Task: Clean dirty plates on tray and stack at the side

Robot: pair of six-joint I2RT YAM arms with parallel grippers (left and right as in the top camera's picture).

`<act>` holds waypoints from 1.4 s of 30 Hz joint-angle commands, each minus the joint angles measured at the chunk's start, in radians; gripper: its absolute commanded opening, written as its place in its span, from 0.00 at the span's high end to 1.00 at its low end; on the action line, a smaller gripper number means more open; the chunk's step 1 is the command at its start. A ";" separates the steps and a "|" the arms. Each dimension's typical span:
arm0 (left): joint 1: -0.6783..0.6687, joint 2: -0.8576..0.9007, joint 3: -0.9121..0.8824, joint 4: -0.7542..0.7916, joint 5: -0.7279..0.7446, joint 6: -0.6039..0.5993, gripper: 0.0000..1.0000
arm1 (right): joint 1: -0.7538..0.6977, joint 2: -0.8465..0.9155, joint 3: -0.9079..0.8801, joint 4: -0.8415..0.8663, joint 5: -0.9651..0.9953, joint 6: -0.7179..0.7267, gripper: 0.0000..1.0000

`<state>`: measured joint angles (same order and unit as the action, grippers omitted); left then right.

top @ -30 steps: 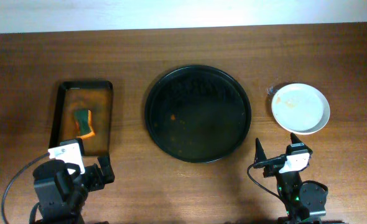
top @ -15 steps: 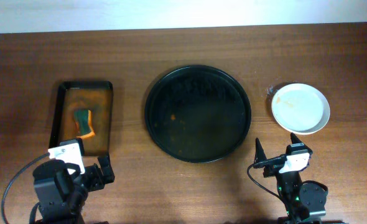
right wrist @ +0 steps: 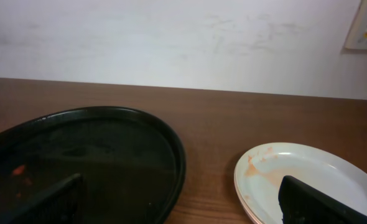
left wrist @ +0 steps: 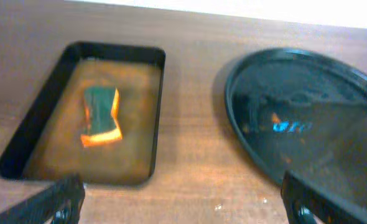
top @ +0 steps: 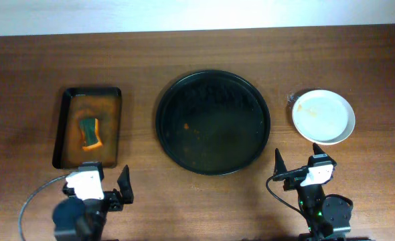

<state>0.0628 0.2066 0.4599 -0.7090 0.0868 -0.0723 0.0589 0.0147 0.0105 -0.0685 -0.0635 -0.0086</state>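
The round black tray [top: 213, 122] lies at the table's middle with no plate on it, only small orange-red specks. It also shows in the left wrist view [left wrist: 308, 130] and the right wrist view [right wrist: 96, 155]. The plates [top: 323, 116] sit stacked on the table right of the tray. The top one is white with a faint orange smear [right wrist: 308, 180]. My left gripper [top: 105, 185] is open and empty at the front left, its fingers wide apart [left wrist: 180, 205]. My right gripper [top: 296, 158] is open and empty just in front of the plates [right wrist: 183, 202].
A rectangular dark tray [top: 110, 100] with brownish liquid stands at the left and holds a green and orange sponge [top: 89, 131]. Both show in the left wrist view, the tray [left wrist: 53, 93] and the sponge [left wrist: 101, 116]. A white wall lies behind the table.
My left arm has shifted to the right and a little toward the front edge. The right arm, plates and tray have not moved.
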 commanded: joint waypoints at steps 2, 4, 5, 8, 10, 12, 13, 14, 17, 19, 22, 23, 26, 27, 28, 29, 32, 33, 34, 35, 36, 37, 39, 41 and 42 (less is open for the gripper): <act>-0.009 -0.160 -0.219 0.227 0.007 -0.011 0.01 | 0.006 -0.008 -0.005 -0.006 0.016 -0.003 0.01; -0.009 -0.185 -0.278 0.346 0.007 -0.010 0.01 | 0.006 -0.008 -0.005 -0.006 0.016 -0.003 0.01; -0.009 -0.193 -0.309 0.417 0.006 -0.010 0.01 | 0.006 -0.008 -0.005 -0.006 0.016 -0.003 0.01; -0.009 -0.196 -0.431 0.704 0.003 -0.010 0.01 | 0.006 -0.008 -0.005 -0.006 0.016 -0.003 0.01; -0.011 -0.202 -0.449 0.697 0.003 -0.010 0.01 | 0.006 -0.008 -0.005 -0.006 0.016 -0.003 0.01; -0.016 -0.202 -0.451 0.643 0.003 -0.010 0.01 | 0.006 -0.008 -0.005 -0.006 0.016 -0.003 0.01; -0.018 -0.202 -0.451 0.637 0.003 -0.010 0.01 | 0.006 -0.008 -0.005 -0.006 0.016 -0.003 0.01; -0.017 -0.202 -0.451 0.643 0.003 -0.010 0.01 | 0.006 -0.008 -0.005 -0.006 0.016 -0.003 0.01; -0.017 -0.202 -0.451 0.637 0.003 -0.010 0.01 | 0.006 -0.008 -0.005 -0.006 0.016 -0.003 0.01; -0.017 -0.201 -0.451 0.637 0.003 -0.010 0.01 | 0.006 -0.008 -0.005 -0.006 0.016 -0.003 0.01; -0.017 -0.201 -0.451 0.637 0.003 -0.010 0.01 | 0.006 -0.008 -0.005 -0.006 0.016 -0.003 0.01; -0.017 -0.201 -0.451 0.637 0.003 -0.010 0.01 | 0.006 -0.008 -0.005 -0.006 0.016 -0.003 0.01; -0.017 -0.201 -0.451 0.636 0.003 -0.010 0.01 | 0.006 -0.008 -0.005 -0.006 0.016 -0.003 0.01; -0.017 -0.201 -0.451 0.636 0.003 -0.010 0.01 | 0.006 -0.008 -0.005 -0.006 0.016 -0.003 0.01; -0.017 -0.201 -0.451 0.636 0.003 -0.010 0.01 | 0.006 -0.008 -0.005 -0.006 0.016 -0.003 0.01; -0.017 -0.201 -0.451 0.637 0.003 -0.010 0.01 | 0.006 -0.008 -0.005 -0.006 0.016 -0.003 0.01; -0.017 -0.201 -0.451 0.636 0.003 -0.010 0.01 | 0.006 -0.008 -0.005 -0.006 0.016 -0.003 0.01; -0.017 -0.201 -0.451 0.636 0.003 -0.010 0.01 | 0.006 -0.008 -0.005 -0.006 0.016 -0.003 0.01; -0.017 -0.201 -0.451 0.636 0.003 -0.010 0.01 | 0.006 -0.008 -0.005 -0.006 0.016 -0.003 0.01; -0.017 -0.201 -0.451 0.637 0.003 -0.010 0.01 | 0.006 -0.008 -0.005 -0.006 0.016 -0.003 0.01; -0.017 -0.201 -0.451 0.637 0.003 -0.010 0.01 | 0.006 -0.008 -0.005 -0.006 0.016 -0.003 0.01; -0.017 -0.201 -0.451 0.637 0.003 -0.010 0.01 | 0.006 -0.008 -0.005 -0.006 0.016 -0.003 0.01; -0.017 -0.201 -0.451 0.636 0.003 -0.010 0.01 | 0.006 -0.008 -0.005 -0.006 0.016 -0.003 0.01; -0.017 -0.201 -0.451 0.636 0.003 -0.010 0.01 | 0.006 -0.008 -0.005 -0.006 0.016 -0.003 0.01; -0.017 -0.201 -0.451 0.637 0.003 -0.010 0.01 | 0.006 -0.008 -0.005 -0.006 0.016 -0.003 0.01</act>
<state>0.0513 0.0147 0.0139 -0.0708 0.0898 -0.0734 0.0589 0.0139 0.0105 -0.0689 -0.0597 -0.0078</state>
